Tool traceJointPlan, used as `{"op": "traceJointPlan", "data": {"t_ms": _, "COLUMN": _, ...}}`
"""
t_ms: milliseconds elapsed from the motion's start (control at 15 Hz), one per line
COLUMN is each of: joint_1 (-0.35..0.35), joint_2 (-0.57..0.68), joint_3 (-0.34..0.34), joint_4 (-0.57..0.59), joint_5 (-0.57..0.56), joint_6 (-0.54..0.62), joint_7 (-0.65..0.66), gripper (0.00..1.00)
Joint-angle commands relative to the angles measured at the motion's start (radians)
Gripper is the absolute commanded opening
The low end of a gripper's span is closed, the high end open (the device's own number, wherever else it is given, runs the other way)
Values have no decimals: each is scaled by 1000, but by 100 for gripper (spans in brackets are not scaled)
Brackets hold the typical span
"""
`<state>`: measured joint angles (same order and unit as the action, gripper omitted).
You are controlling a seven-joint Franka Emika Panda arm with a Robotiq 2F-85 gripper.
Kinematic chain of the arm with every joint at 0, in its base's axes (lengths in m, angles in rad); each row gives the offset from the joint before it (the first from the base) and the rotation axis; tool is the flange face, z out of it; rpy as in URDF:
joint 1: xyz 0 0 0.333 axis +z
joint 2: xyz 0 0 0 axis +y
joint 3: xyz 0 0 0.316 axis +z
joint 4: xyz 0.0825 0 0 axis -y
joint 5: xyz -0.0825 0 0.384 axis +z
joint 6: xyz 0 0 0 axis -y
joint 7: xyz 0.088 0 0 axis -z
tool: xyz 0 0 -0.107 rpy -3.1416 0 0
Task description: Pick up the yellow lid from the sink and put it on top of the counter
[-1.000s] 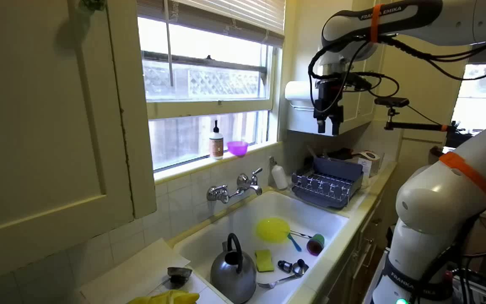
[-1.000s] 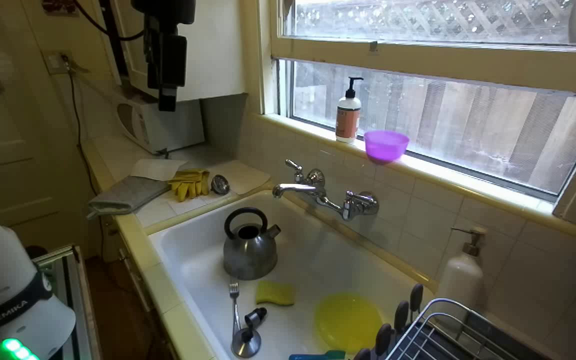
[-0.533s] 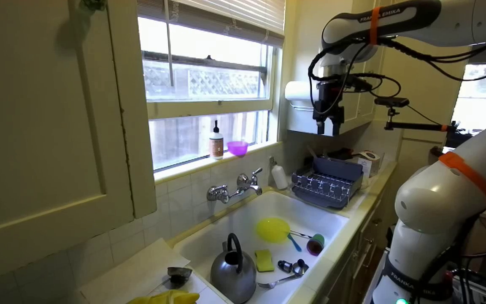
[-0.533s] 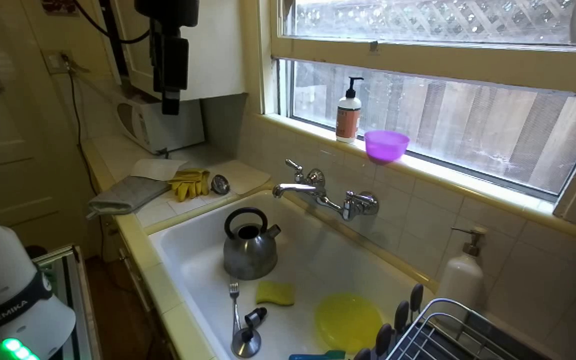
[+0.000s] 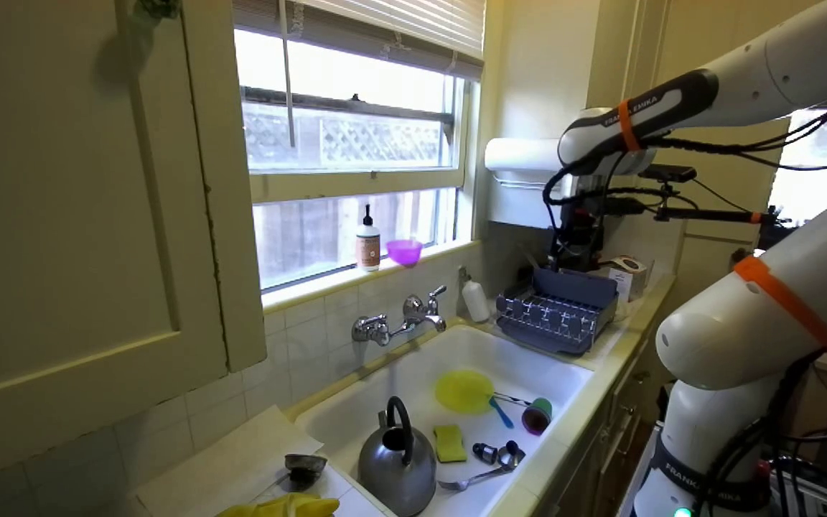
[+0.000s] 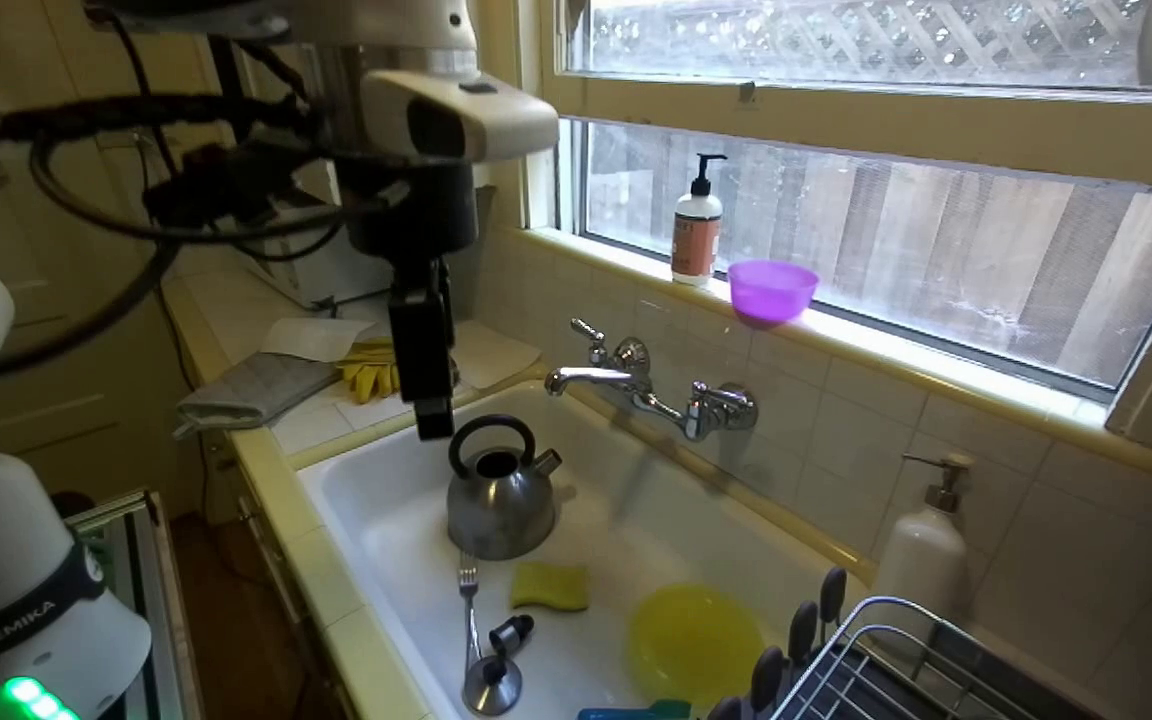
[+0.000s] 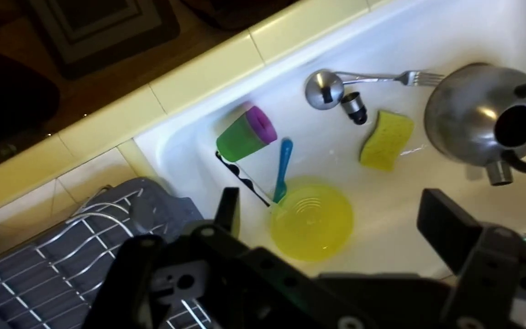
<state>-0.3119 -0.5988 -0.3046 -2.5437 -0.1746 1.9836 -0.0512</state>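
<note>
White sink (image 6: 636, 500) below a bright window (image 5: 356, 158), yellow-edged tiled counter (image 7: 208, 73), end effector (image 7: 336, 212) spread wide overhead

In an exterior view the arm (image 5: 758, 82) slants in from two o'clock; the claw (image 6: 436, 425) hangs toward six o'clock, its fingers (image 7: 448, 230) spread wide apart.

Sink (image 7: 386, 205), yellow lid (image 7: 313, 222) inside, kettle (image 7: 475, 112), perhaps spoon (image 7: 284, 160)
</note>
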Motion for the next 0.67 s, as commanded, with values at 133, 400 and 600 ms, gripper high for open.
{"op": "traceJointPlan", "data": {"t_ms": 133, "joint_1": -114, "joint_2": 109, "joint_3": -48, "joint_4": -114, "joint_5": -63, "joint_6": 352, "joint_7": 38, "gripper": 100}}
{"op": "traceJointPlan", "data": {"t_ms": 400, "joint_1": -130, "joint_2": 132, "joint_3": -46, "joint_4": -103, "joint_5": -37, "joint_6": 346, "joint_7": 6, "gripper": 100}}
{"op": "traceJointPlan", "data": {"t_ms": 600, "joint_1": -131, "joint_2": 143, "joint_3": -47, "joint_4": -100, "joint_5": -38, "joint_6": 348, "joint_7": 7, "gripper": 100}}
